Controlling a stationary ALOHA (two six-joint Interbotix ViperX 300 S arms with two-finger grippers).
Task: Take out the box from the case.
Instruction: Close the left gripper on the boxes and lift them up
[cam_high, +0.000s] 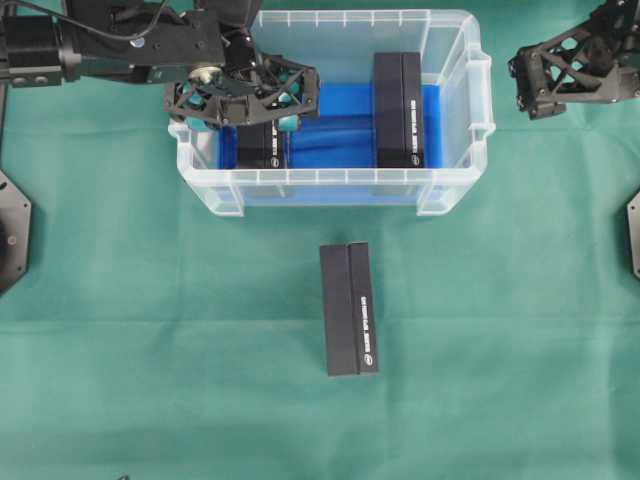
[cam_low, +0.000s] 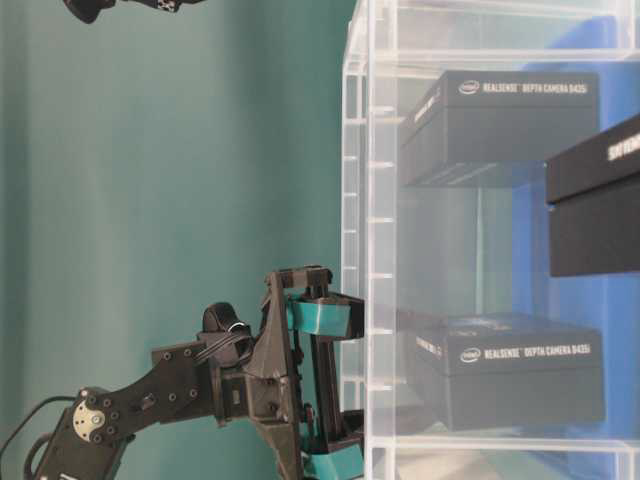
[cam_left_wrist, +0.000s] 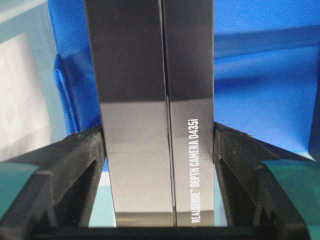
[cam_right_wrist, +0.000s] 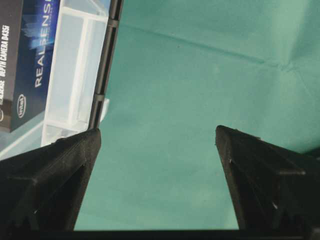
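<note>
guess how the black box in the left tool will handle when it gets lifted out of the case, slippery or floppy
Probably stiff: the black box keeps straight edges between the left tool fingers. Its glossy faces reflect light, so it might slip. It is long and pinched across its narrow width inside the case, so it may swing.

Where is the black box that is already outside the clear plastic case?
In the overhead view, the black rectangular box lies on the green cloth near the middle, just in front of the clear plastic case.
</note>
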